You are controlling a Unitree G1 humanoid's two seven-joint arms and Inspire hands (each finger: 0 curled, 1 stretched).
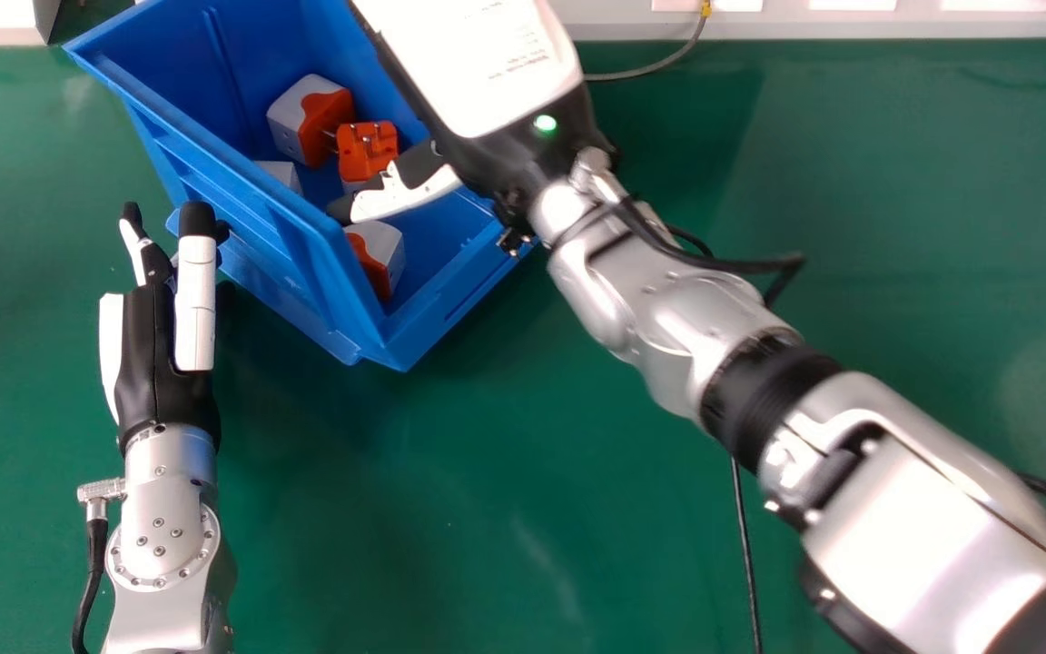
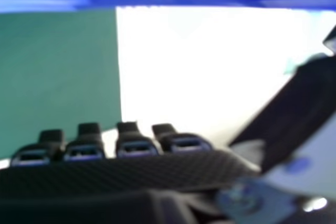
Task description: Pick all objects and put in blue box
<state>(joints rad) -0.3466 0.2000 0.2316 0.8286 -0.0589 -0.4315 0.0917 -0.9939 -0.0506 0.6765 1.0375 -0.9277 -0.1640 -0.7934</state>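
Blue box [image 1: 273, 243], orange-and-white plug adapters [image 1: 305, 116] inside

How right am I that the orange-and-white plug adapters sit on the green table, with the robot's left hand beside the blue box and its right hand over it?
Not quite: the head view shows the plug adapters inside the blue box. The left hand is indeed beside it, and the right hand over it.
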